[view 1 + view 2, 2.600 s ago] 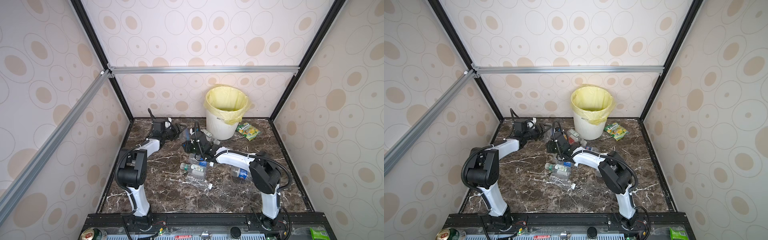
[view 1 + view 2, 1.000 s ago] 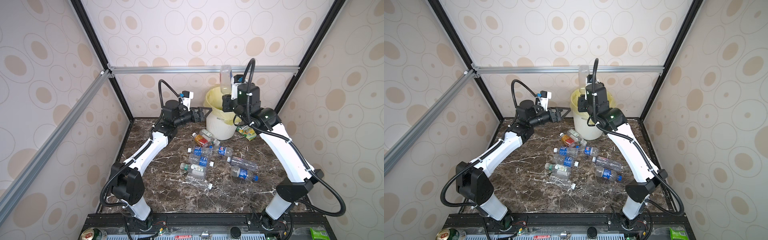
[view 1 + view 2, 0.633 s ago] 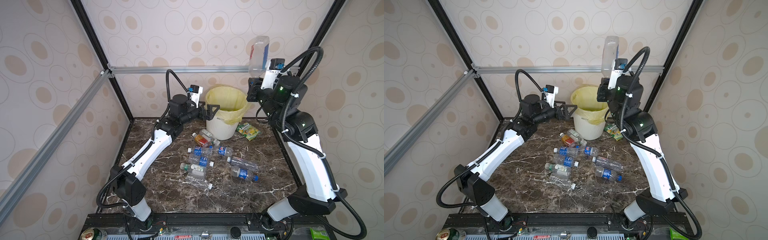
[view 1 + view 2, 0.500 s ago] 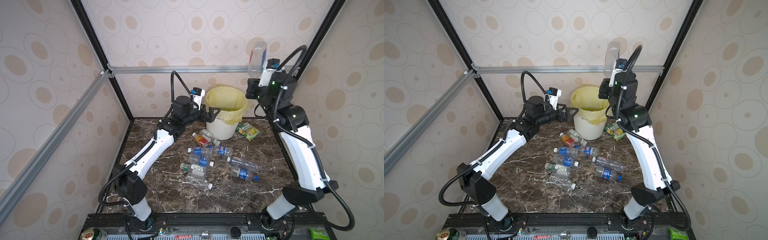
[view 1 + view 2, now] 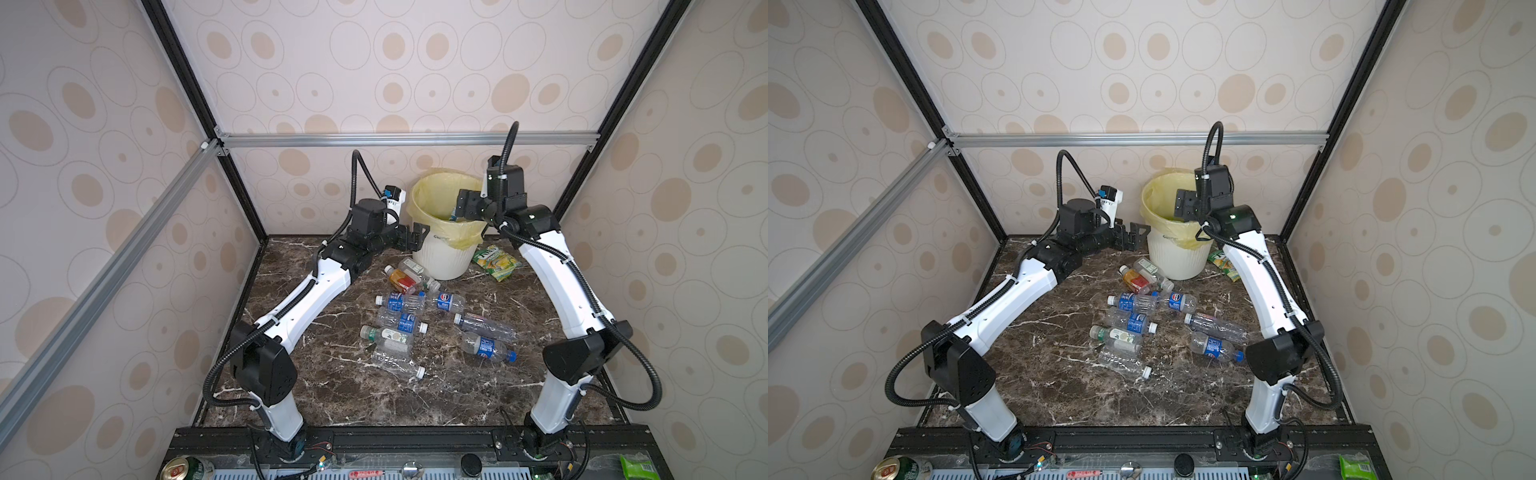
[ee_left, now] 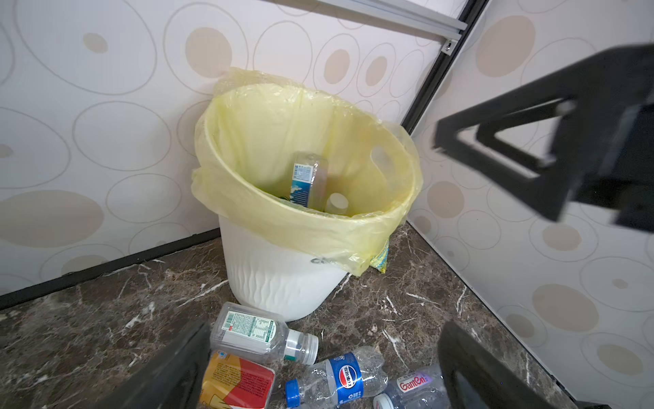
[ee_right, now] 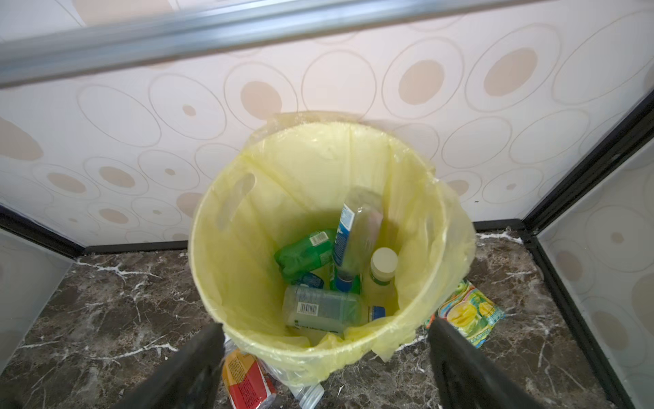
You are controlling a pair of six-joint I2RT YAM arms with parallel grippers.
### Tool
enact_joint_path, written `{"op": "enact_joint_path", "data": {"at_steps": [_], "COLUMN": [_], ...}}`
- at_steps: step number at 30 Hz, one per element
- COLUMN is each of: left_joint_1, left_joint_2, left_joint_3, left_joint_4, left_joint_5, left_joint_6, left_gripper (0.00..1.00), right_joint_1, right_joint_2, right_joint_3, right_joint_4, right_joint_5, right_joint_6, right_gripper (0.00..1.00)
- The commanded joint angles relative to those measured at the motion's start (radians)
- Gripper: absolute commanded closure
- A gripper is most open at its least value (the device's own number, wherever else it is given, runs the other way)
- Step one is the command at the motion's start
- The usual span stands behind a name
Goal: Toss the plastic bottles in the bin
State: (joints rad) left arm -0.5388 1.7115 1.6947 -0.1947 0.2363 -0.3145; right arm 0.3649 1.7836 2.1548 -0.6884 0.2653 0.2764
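Plastic bottles (image 7: 322, 308) lie inside the bin (image 7: 240, 248) under spread right fingers (image 7: 184, 375); left fingers (image 6: 470, 371) spread nearby.

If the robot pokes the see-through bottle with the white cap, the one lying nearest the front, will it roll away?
Probably somewhat: the clear bottle lies on its side on the smooth marble tabletop. It looks empty, so it is likely light and easily knocked aside. Its walls look dented, so it may wobble rather than roll straight.

Enclosure: walls (image 5: 374, 62) papered cream with beige ovals; black corner posts (image 5: 619, 104); aluminium crossbar (image 5: 407, 139); dark brown, white-veined marble floor (image 5: 353, 395). Lighting even.
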Motion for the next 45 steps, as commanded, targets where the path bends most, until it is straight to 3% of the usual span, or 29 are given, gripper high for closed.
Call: {"op": "enact_joint_path", "data": {"at_steps": [1,12,21,29,37,45], "left_joint_1": [0.002,0.004,0.035,0.078,0.111,0.150], "left_joint_2": [-0.020,-0.063,-0.063,-0.057,-0.123,-0.307], "left_joint_3": [0.000,-0.073,-0.114,-0.201,-0.334,-0.593], "left_joint_4": [-0.007,-0.007,-0.063,-0.149,-0.262,-0.237], "left_joint_5": [-0.067,-0.285,-0.223,-0.131,-0.060,-0.021], "left_joint_6": [0.031,0.035,-0.058,-0.229,-0.383,-0.665], "left_gripper": [0.01,0.01,0.01,0.01,0.01,0.01], "right_joint_1": [0.002,0.000,0.003,0.036,0.158,0.304], "right_joint_2": [-0.051,-0.110,-0.217,-0.331,-0.403,-0.440], "right_joint_3": [-0.033,-0.099,-0.251,-0.455,-0.684,-0.868], "right_joint_4": [0.041,0.059,0.096,0.128,0.180,0.277], "right_joint_5": [0.005,-0.031,-0.072,-0.094,-0.064,-0.054], "right_joint_6": [0.016,0.027,0.041,0.028,-0.062,-0.123], "right_gripper": [0.04,0.00,0.00,0.00,0.00,0.00]}}
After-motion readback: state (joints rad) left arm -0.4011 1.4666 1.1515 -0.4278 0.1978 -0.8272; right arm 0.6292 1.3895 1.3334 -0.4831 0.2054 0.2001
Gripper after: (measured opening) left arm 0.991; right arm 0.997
